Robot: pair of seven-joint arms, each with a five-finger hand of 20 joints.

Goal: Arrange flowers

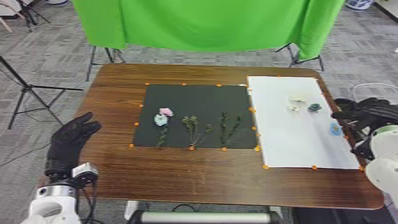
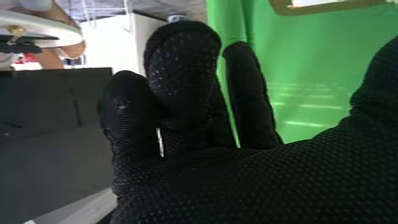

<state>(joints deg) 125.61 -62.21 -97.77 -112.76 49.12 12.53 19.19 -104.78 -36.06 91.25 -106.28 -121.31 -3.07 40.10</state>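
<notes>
Tabletop (image 1: 178, 175): black sheet (image 1: 195, 95) left, white sheet (image 1: 293, 142) right. Left robot hand (image 1: 67, 145): partly curled. Right robot hand (image 1: 366, 113): fingers extended, slightly parted. Leafy stems (image 1: 224, 128): on black sheet. Blue flower (image 1: 336, 129): right side, beside right robot hand. Judged step: pickup; next requires pinching, carrying left.

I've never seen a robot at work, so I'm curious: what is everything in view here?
Table: one, brown, centre.
Mat: one, black, on table.
Sheet: one, white, right of mat.
Orange markers: several, along mat and sheet.
Pink flower: one, mat's left.
Pale blue flower: one, below pink.
Stems: several, green, on mat.
White blooms: a few, on sheet.
Teal bloom: one, beside them.
Blue bloom: one, by right robot hand.
Cloth: one, green, behind table.
Left robot hand, right robot hand: black, table's sides.
</notes>
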